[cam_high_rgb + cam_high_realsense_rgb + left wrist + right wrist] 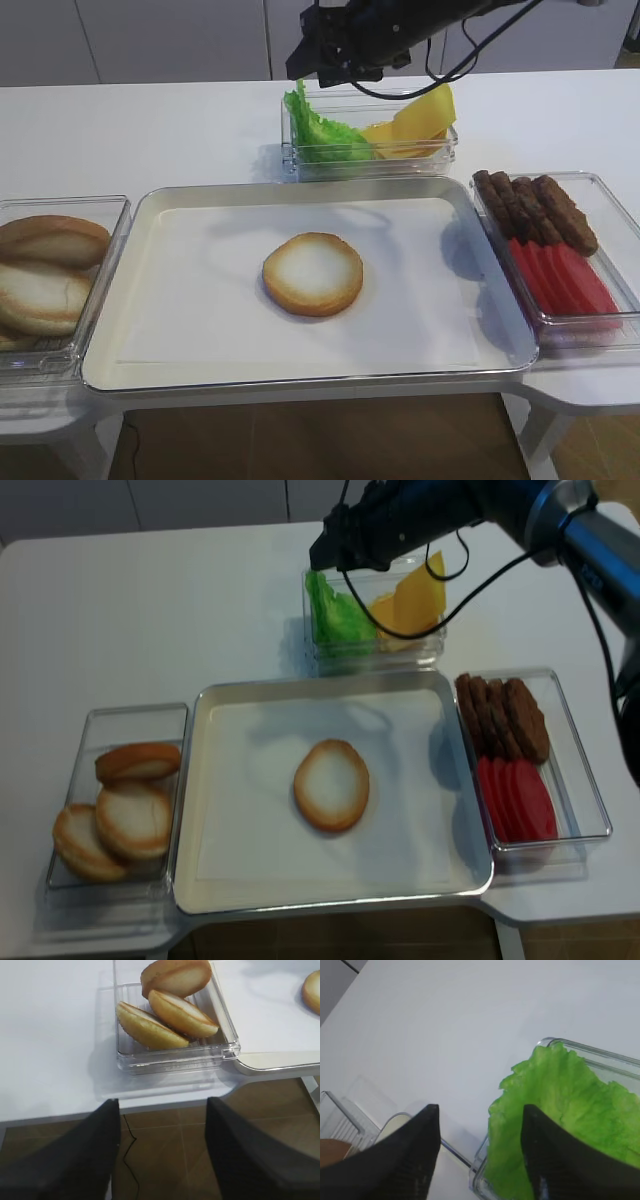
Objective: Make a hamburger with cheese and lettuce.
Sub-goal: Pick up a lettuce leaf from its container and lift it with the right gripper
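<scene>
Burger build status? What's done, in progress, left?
Done: one bun half sits cut face up on the tray. In progress: the right hand hangs open over the lettuce in its clear box, nothing gripped. Left: lettuce and cheese both not yet on the bun half.

lab-style food-prep demo bench, not a real kitchen: plain white table (150,130), metal tray (480,240) with a white liner, ingredients sorted in clear plastic bins (60,350), grey cabinet panels (150,40) behind, tiled floor below.

No text, label, brand or number can be read anywhere (not even on the clear containers).
</scene>
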